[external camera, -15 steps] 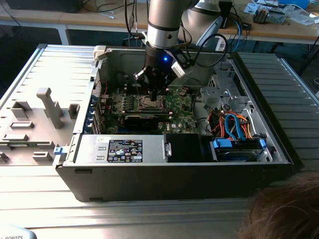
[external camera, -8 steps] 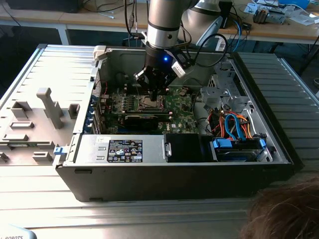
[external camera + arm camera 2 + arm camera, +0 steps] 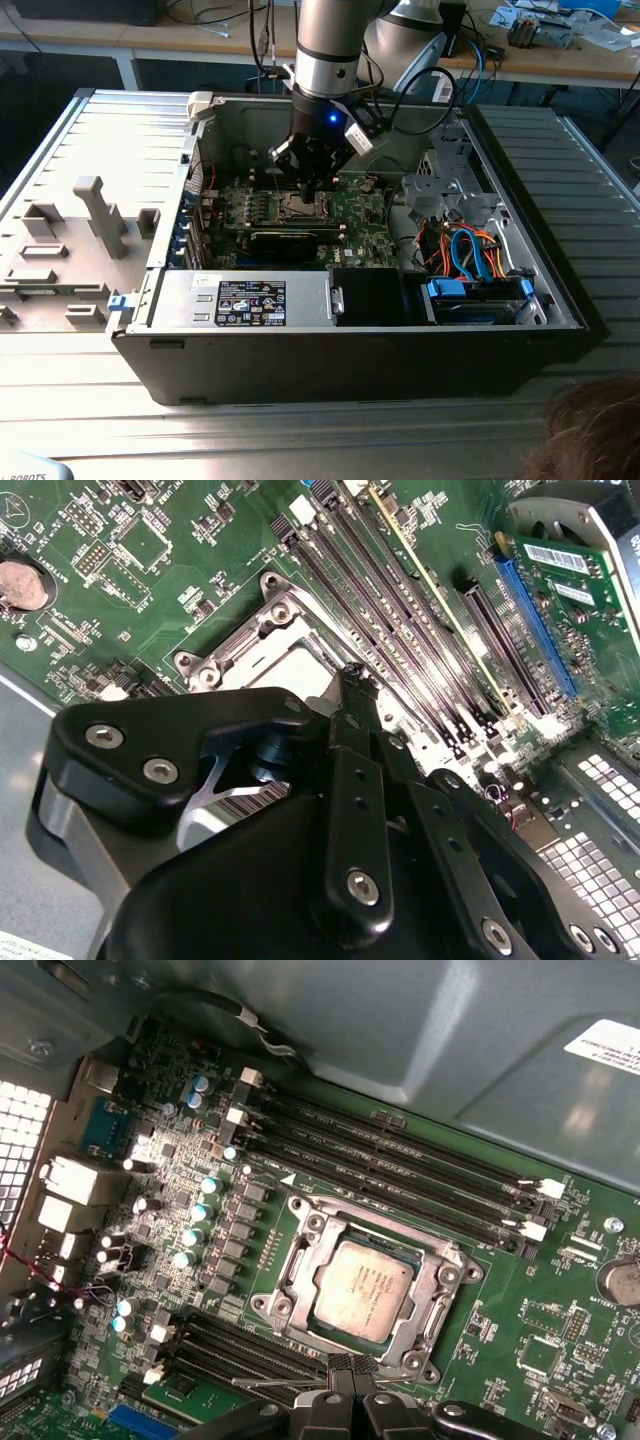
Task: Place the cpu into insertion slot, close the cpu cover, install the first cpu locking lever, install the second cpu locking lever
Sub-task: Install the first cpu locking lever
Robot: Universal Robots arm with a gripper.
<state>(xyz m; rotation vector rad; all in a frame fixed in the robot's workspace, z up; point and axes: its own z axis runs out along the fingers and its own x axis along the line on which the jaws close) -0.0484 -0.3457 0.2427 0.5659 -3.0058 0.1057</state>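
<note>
In the exterior view an open computer case (image 3: 350,330) lies on a ribbed metal table (image 3: 60,180), with moulded fixtures at the exterior view's left. The gripper (image 3: 308,185) hangs just above the green motherboard (image 3: 360,215) inside the case. In the first wrist view the cpu (image 3: 362,1288) sits in the insertion slot (image 3: 300,1295) — the cpu cover (image 3: 440,1285) lies shut around it. The gripper's fingertips (image 3: 352,1375) are pressed together, holding nothing, just beside the socket's edge.
</note>
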